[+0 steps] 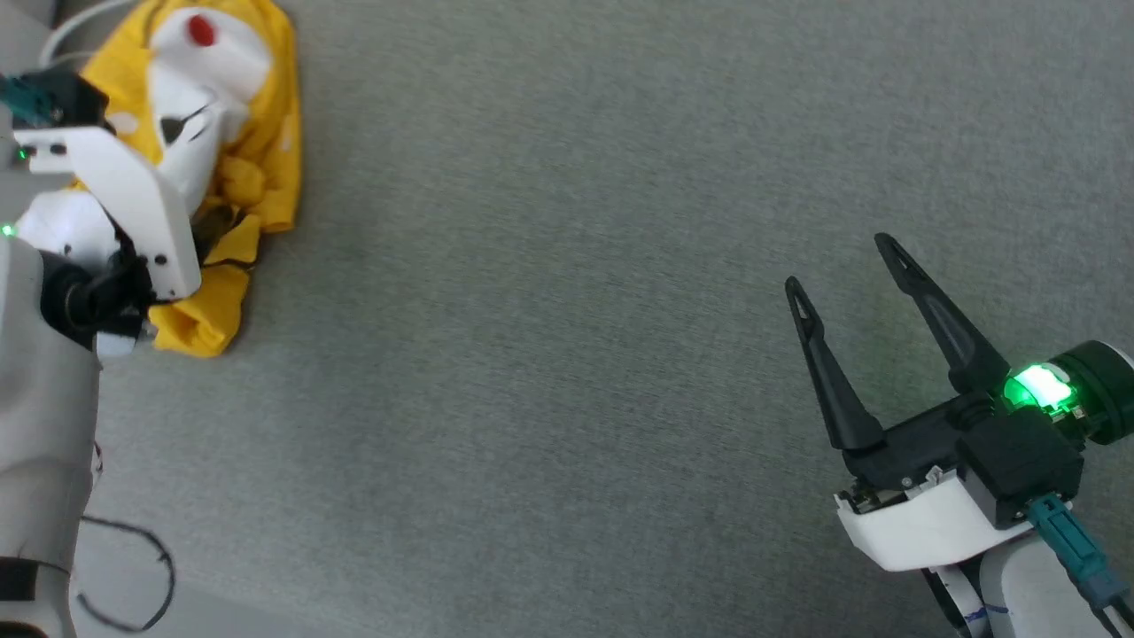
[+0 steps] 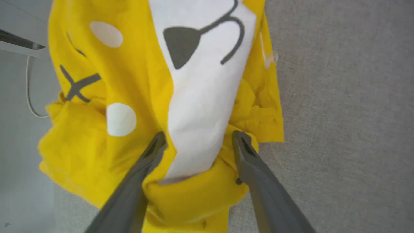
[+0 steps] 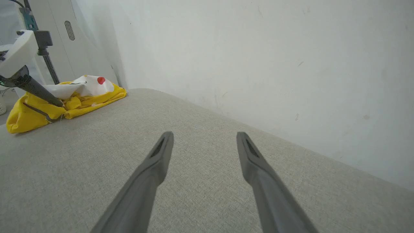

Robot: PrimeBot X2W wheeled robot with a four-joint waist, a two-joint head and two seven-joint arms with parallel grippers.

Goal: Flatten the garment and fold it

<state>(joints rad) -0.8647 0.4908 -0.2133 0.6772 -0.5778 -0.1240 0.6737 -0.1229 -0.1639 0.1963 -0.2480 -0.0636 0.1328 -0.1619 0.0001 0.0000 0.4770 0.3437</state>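
Crumpled yellow garment [image 1: 270, 151] by the left edge of the grey surface [image 1: 567, 354], left gripper [image 2: 200, 135] jaws released, astride its white fold, right gripper [image 1: 836, 260] jaws released, well apart.

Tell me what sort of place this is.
Probably an indoor robot test room: a broad grey fabric-covered surface runs up to a bare white wall, a pale cabinet with a vent grille stands behind the crumpled yellow T-shirt, and a loose cable trails beside it.
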